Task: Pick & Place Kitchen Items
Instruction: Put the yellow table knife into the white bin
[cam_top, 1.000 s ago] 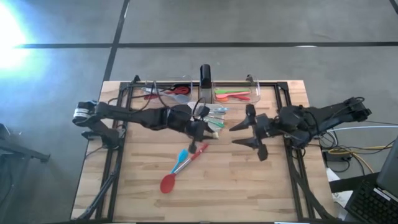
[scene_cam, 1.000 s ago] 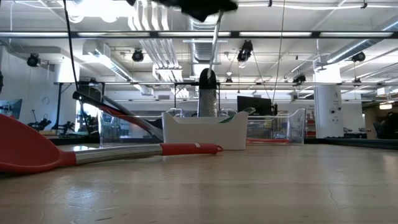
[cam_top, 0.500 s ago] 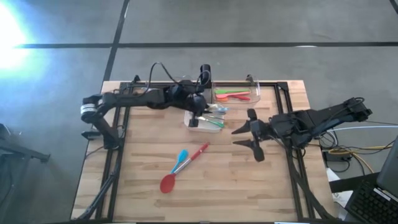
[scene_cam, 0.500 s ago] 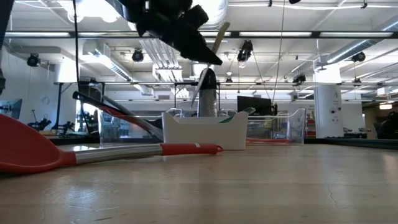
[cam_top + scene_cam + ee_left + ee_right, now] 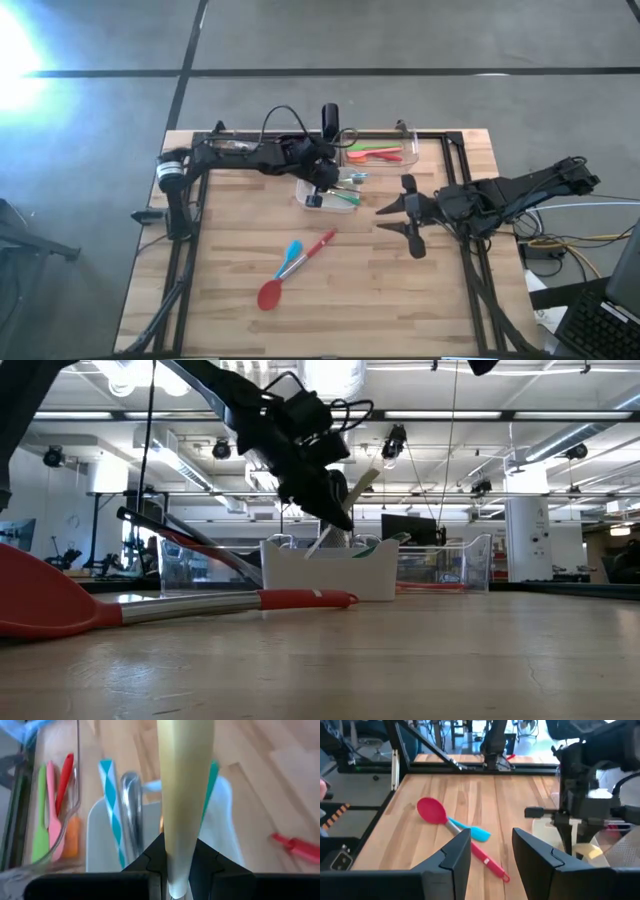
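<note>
Left gripper (image 5: 320,180): over the white square dish (image 5: 308,197) at about 12 o'clock from table centre, fingers clamped on a pale cream-handled utensil (image 5: 182,795).
Held utensil: in the low view (image 5: 338,520) it slants, upper end toward 1 o'clock, lower end down at 7 o'clock just over the dish (image 5: 300,575); I cannot tell whether its tip touches anything there.
Dish contents: a teal-and-white striped handle (image 5: 112,805), a shiny metal piece (image 5: 131,805) and a green handle (image 5: 212,775), long axes roughly side by side along the dish.
Right gripper (image 5: 412,215): at 3 o'clock, above the bare wood, fingers partly open and holding nothing.
Red spoon (image 5: 290,272): flat on the table at 6 o'clock, long axis diagonal, bowl toward 7 o'clock, handle end toward 1 o'clock.
Blue spatula (image 5: 289,256): touching the red spoon's handle, lying close along it, blade end toward 1 o'clock.
Right-hand clear bin (image 5: 408,150): at the back edge, green, pink, red and orange silicone pieces (image 5: 375,153) lying lengthwise, running 9 to 3 o'clock.
Left-hand clear bin (image 5: 250,140): back edge, mostly hidden under the left arm.
</note>
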